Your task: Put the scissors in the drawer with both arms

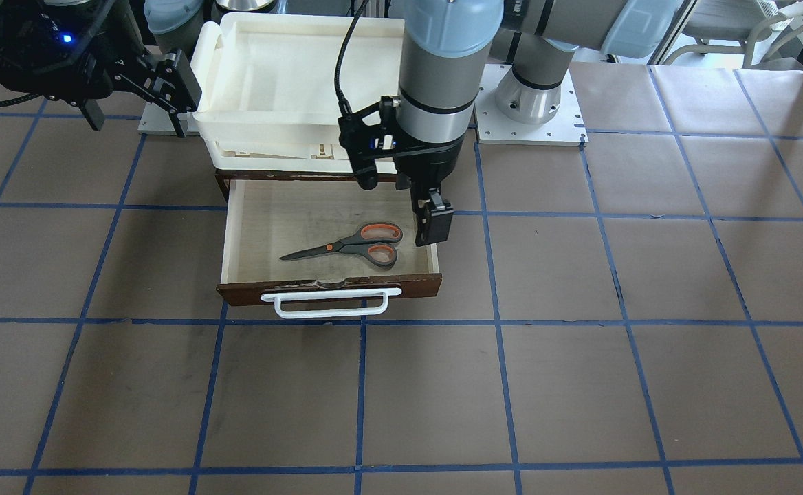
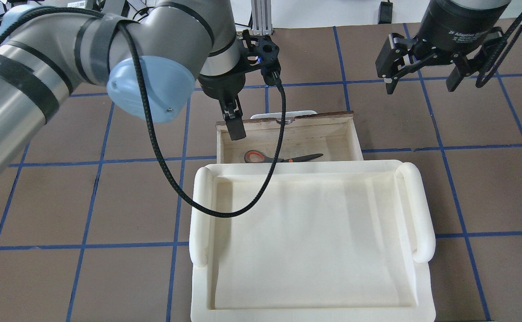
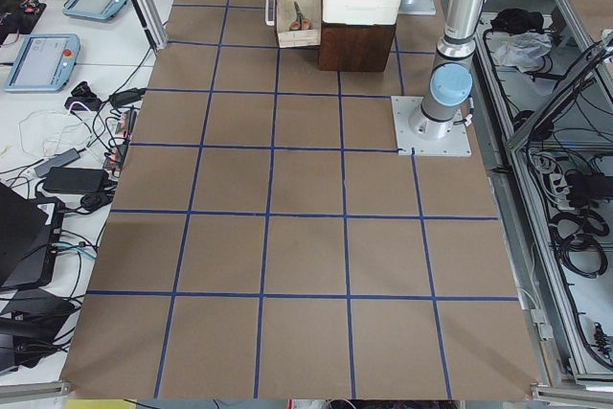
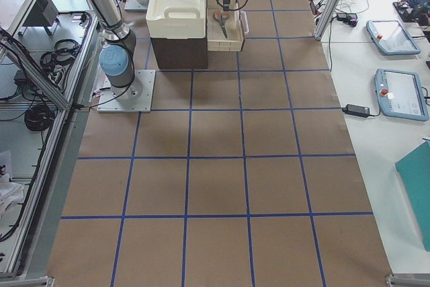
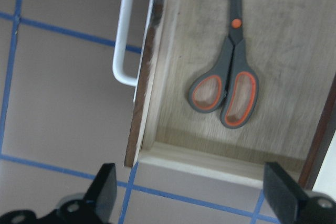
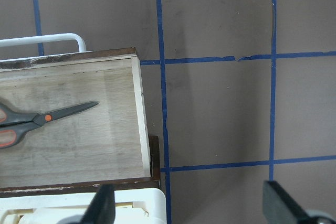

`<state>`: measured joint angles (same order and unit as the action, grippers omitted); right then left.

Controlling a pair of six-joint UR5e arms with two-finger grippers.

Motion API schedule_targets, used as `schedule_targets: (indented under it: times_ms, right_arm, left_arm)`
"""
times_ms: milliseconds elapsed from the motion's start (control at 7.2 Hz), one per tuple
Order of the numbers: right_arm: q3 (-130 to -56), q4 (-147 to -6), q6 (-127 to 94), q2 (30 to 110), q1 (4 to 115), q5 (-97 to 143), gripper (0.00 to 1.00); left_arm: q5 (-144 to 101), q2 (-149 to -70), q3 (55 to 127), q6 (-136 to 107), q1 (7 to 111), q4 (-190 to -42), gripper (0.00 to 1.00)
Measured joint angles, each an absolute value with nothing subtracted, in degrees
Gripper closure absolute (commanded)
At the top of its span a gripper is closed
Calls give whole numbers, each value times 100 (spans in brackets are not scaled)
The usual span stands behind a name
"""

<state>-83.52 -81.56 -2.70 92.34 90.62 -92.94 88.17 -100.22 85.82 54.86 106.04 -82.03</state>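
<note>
Taped table (image 1: 649, 275), scissors (image 1: 331, 246) in drawer (image 1: 264, 227), part-hidden overhead

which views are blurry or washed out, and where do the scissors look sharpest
Left wrist view: soft, the scissors and white drawer handle slightly smeared. Right wrist view: crisp, the blades sharpest here. Overhead view: the cream tray glares near-white. Both side views: the scissors are too small for detail.
</note>
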Motion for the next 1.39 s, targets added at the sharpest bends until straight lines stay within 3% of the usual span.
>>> schedule_targets:
  times_ms: [556,1389]
  right_arm:
    - [-8358,-8156,-248,9235,9062,-9293,0]
    - [-8358,-8158,-220,9231,9061,-9286,0]
  left_arm:
    - [8833,-9399,8529,2932,9406,-8548,0]
    - [9158,-8788,8516,264,9183,-9719,0]
